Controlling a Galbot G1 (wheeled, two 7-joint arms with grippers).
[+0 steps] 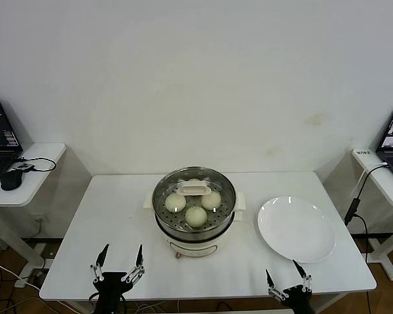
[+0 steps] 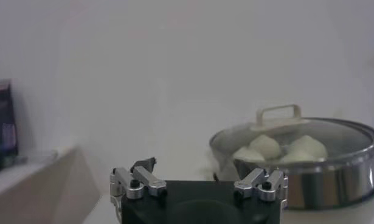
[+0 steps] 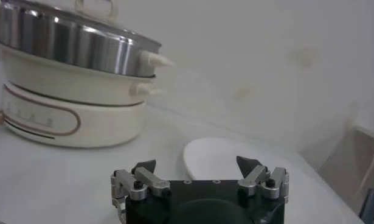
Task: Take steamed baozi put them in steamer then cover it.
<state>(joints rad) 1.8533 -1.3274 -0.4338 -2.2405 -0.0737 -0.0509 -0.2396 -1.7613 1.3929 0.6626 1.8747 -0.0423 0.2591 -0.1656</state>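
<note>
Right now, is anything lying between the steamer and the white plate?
No. In the head view only bare white table separates the steamer from the plate; they sit apart, not touching. The right wrist view shows the same.

1. The place looked like a robotics lab or test room, not a home kitchen.
2. A bare white wall point(image 1: 196, 78) backed a plain white table point(image 1: 118, 216).
3. 2 side desks carried open laptops point(image 1: 0, 140), a mouse point(image 1: 11, 179) and trailing cables point(image 1: 357, 203).

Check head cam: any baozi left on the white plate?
No. The white plate is bare, and the baozi sit inside the steamer under its glass lid.
</note>
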